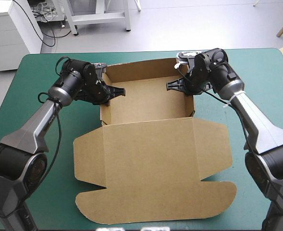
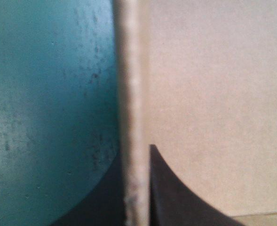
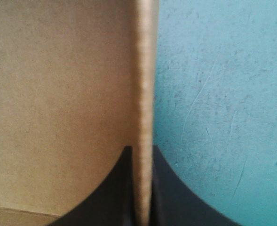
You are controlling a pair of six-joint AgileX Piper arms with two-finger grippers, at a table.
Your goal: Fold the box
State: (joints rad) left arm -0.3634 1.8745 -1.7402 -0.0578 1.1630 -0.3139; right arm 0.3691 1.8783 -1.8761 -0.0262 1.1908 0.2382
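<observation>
cover: teal-green, bare to the left of the box.
left claw: clamped on the left wall, one black finger inside the tray and one outside; in the left wrist view, both fingers pinched onto the board edge.
left wall: raised, upright, gripped toward its far half.
box: brown, mid-table on the cover.
tray: open, toward the far edge, back wall also raised.
lid: flat toward the near edge, side flaps spread flat on the cover.
right wall: raised, upright, gripped toward its far half.
right claw: clamped on the right wall in the same way; in the right wrist view, board edge squeezed between both fingers.
step in hand: probably setting or tucking both side walls.
risk, left side: uneven pull outward, likely to tear or crease the wall at its fold.
risk, middle: lifting with both claws, likely to drag the whole sheet and skew the lid on the cover.
risk, right side: letting go too early, wall likely to spring open if not yet tucked.
</observation>
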